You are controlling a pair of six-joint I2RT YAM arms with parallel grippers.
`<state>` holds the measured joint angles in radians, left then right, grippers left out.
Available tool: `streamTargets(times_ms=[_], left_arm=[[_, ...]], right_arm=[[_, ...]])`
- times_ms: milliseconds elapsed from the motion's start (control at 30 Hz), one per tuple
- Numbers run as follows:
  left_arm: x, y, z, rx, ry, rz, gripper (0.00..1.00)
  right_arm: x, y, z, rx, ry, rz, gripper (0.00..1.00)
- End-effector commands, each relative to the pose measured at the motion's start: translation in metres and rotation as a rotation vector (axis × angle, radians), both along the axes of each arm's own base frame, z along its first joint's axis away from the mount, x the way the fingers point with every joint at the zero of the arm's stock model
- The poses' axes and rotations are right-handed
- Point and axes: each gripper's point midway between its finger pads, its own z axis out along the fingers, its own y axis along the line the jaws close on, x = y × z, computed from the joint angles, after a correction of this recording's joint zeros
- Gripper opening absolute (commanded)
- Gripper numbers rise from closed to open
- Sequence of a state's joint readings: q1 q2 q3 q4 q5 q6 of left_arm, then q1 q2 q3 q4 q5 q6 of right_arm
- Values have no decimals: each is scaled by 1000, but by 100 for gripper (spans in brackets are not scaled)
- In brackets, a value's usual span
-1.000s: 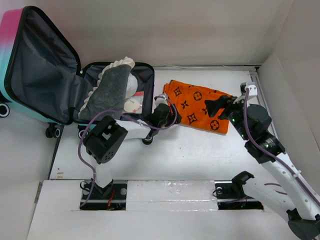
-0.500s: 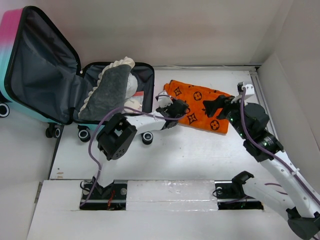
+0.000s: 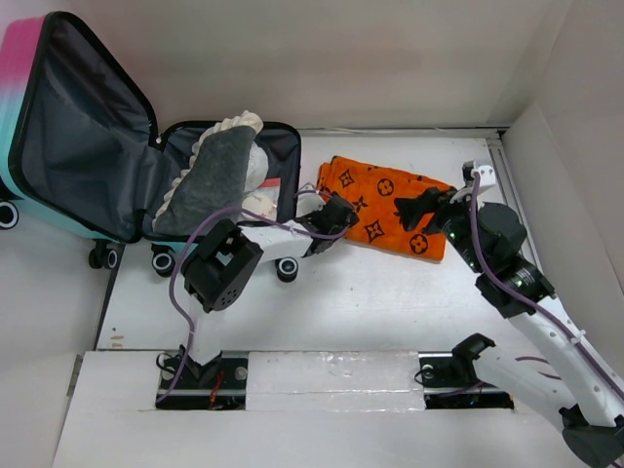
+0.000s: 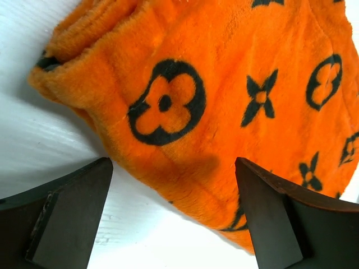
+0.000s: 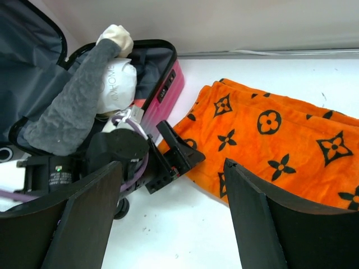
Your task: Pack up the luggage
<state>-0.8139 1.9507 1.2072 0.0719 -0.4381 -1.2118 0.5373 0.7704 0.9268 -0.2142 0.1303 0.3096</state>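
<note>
Left gripper (image 3: 334, 216) is at the luggage-side corner of the orange monogram blanket (image 3: 390, 203), jaws spread astride its edge; the blanket's long axis runs away from the luggage.

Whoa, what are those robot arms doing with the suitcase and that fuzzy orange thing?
They are packing a little suitcase. It lies open at the left of the table, with a grey garment and something white already inside. A folded orange blanket with black flower shapes lies on the table beside it, not packed yet. The left gripper is open right at the blanket's left edge, and the right gripper is open above its right part. Neither holds anything.
</note>
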Motion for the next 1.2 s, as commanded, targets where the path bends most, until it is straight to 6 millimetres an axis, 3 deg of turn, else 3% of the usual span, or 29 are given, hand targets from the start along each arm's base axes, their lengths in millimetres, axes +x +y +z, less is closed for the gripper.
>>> streamTargets(times_ms=[0, 167, 267, 300, 333, 400, 500, 533, 633, 767, 800, 867, 900, 933, 967, 1033, 1100, 1167], left_arm=[[4, 13, -23, 15, 92, 26, 87], [19, -6, -12, -41, 58, 9, 82], [24, -19, -30, -47, 82, -10, 78], [29, -23, -23, -60, 69, -11, 74], [27, -25, -35, -50, 93, -18, 66], [32, -29, -30, -54, 79, -25, 62], [36, -32, -27, -52, 42, -50, 43], [38, -34, -25, -54, 30, -57, 36], [44, -32, -24, -45, -6, -91, 0], [49, -30, -23, -33, -30, -154, 0], [54, -34, 0, -52, -97, -176, 0], [56, -37, 20, -62, -165, -213, 0], [59, -39, 44, -77, -217, -224, 0], [60, -39, 54, -67, -234, -236, 0], [69, -41, 78, -41, -288, -244, 0], [76, -37, 103, 7, -320, -240, 0], [89, -39, 147, 21, -409, -256, 0], [92, -44, 173, 14, -444, -315, 0]], right_arm=[[-7, 4, 27, 40, -83, 36, 78], [-12, 3, 34, 51, -102, 46, 78], [-16, 3, 40, 60, -118, 55, 78], [-16, 3, 40, 60, -118, 55, 78], [-16, 3, 40, 60, -118, 55, 78], [-19, 1, 47, 69, -134, 55, 78], [-21, -1, 50, 75, -143, 55, 78], [-21, -1, 50, 75, -143, 55, 78], [-25, -1, 57, 83, -159, 64, 78], [-28, -3, 57, 83, -159, 64, 78], [-31, -5, 64, 92, -175, 64, 78], [-31, -5, 64, 92, -175, 64, 78], [-31, -5, 64, 93, -175, 64, 78], [-31, -5, 64, 93, -175, 64, 78], [-33, -6, 66, 97, -183, 63, 78], [-33, -6, 66, 97, -183, 63, 78], [-35, -7, 69, 102, -191, 63, 78], [-39, -9, 70, 103, -194, 63, 78]])
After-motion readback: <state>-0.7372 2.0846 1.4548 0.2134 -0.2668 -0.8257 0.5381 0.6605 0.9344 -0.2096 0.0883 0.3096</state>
